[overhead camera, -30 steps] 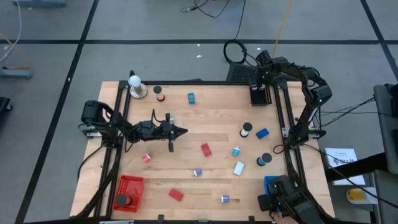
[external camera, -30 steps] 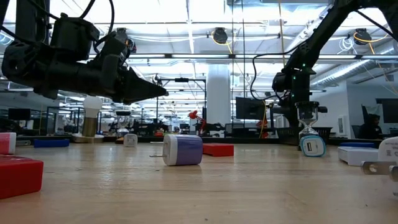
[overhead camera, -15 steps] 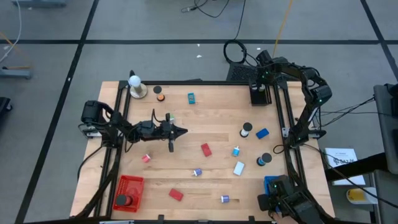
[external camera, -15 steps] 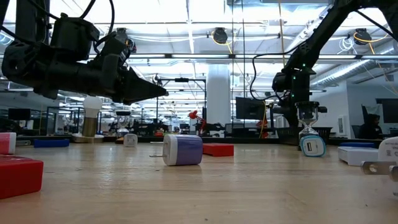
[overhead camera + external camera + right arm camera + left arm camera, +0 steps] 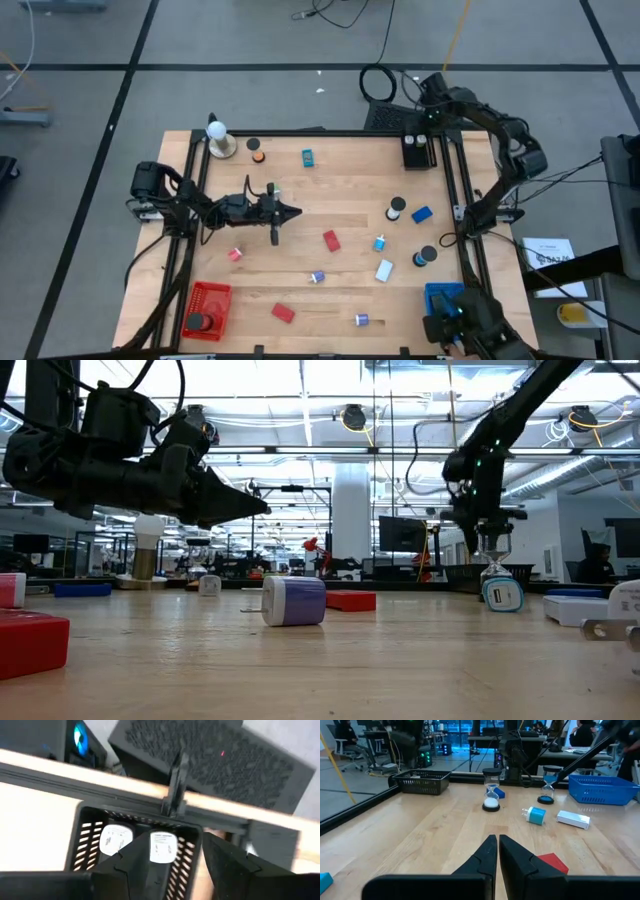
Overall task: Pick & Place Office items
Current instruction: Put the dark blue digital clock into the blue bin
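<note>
The black mesh basket [image 5: 140,827] at the counter's far right corner holds two white adapters [image 5: 116,840] beneath the open, empty right end effector [image 5: 172,852].

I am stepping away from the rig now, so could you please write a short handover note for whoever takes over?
Left gripper: shut, empty, hovering over mid-table.
Right gripper: fingers open above the black mesh basket at the far right corner.
Done: two white blocks lie in that basket; a black disc sits in the red mesh basket.
Left: loose pieces such as the red block, white block and blue block.
</note>
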Robot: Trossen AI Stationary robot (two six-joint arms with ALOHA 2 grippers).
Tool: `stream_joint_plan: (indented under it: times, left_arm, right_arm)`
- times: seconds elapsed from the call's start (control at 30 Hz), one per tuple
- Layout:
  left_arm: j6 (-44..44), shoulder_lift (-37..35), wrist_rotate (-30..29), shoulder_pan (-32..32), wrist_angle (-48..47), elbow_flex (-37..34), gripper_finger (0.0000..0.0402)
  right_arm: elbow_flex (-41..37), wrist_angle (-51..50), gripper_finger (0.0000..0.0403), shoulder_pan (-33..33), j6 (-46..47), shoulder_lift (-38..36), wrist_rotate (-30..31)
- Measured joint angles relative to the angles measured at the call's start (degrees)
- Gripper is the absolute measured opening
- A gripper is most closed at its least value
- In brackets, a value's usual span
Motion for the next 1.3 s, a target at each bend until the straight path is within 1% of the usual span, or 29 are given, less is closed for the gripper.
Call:
stream_joint_plan:
  times: [0.13,0.2,0.33,0.47,0.53,0.6,0.73,0.8,0.87,0.93,1.0,1.07,1.2,1.3]
  left_arm:
    - [-1.46,0.00,-0.07,0.00,-0.05,0.00,0.0026]
    - [-3.06,0.01,-0.06,0.07,-0.47,0.00,0.0026]
    - [-4.57,0.00,-0.07,0.95,-0.57,0.00,0.0026]
    - [-4.82,0.00,-0.09,2.48,-0.57,0.00,0.0026]
    - [-5.52,0.00,-0.11,3.33,-0.59,0.00,0.0026]
    - [-5.70,0.00,-0.13,4.06,-0.57,0.05,0.0026]
    - [-6.90,0.00,-0.15,5.03,-1.33,1.17,0.0026]
    - [-6.99,0.00,-0.10,5.00,-4.55,2.59,0.0026]
    - [-6.94,0.00,-0.02,4.61,-9.52,4.61,0.0026]
    - [-6.94,0.00,0.00,4.05,-16.01,7.45,0.0026]
    - [-6.83,0.02,-0.02,3.29,-22.81,10.47,0.0026]
    - [-6.67,0.02,-0.02,2.26,-27.81,13.37,0.0026]
    - [-5.48,0.02,0.04,-0.08,-34.21,18.23,0.0026]
    - [-5.32,0.02,0.03,-1.75,-37.28,20.98,0.0026]
  right_arm:
    - [-0.53,-0.38,0.0156,2.02,-2.58,-6.18,0.12]
    - [-2.85,1.77,0.0137,4.36,-4.30,-9.90,0.06]
    - [-11.83,12.38,0.0085,10.44,-7.15,-18.10,-0.45]
    - [-22.31,25.12,0.0025,16.31,-7.31,-26.17,-4.84]
    - [-27.44,31.99,0.0007,19.20,-6.37,-29.86,-6.82]
    - [-32.37,39.00,0.0008,22.19,-5.04,-33.40,-7.68]
    - [-41.71,52.89,0.0010,28.44,-3.00,-38.78,-7.56]
    - [-45.53,59.89,0.0004,31.64,-1.97,-40.53,-6.72]
    - [-48.64,64.78,0.0002,35.34,-1.47,-41.69,-3.92]
    - [-50.47,67.20,0.0002,38.71,-1.56,-42.21,0.15]
    - [-50.86,67.21,0.0001,41.77,-2.27,-42.41,4.02]
    - [-50.86,67.23,0.0001,44.73,-2.60,-42.44,6.19]
    - [-50.86,69.57,0.0001,50.39,-3.23,-42.43,6.31]
    - [-50.86,71.60,0.0001,54.34,-3.57,-42.43,6.40]
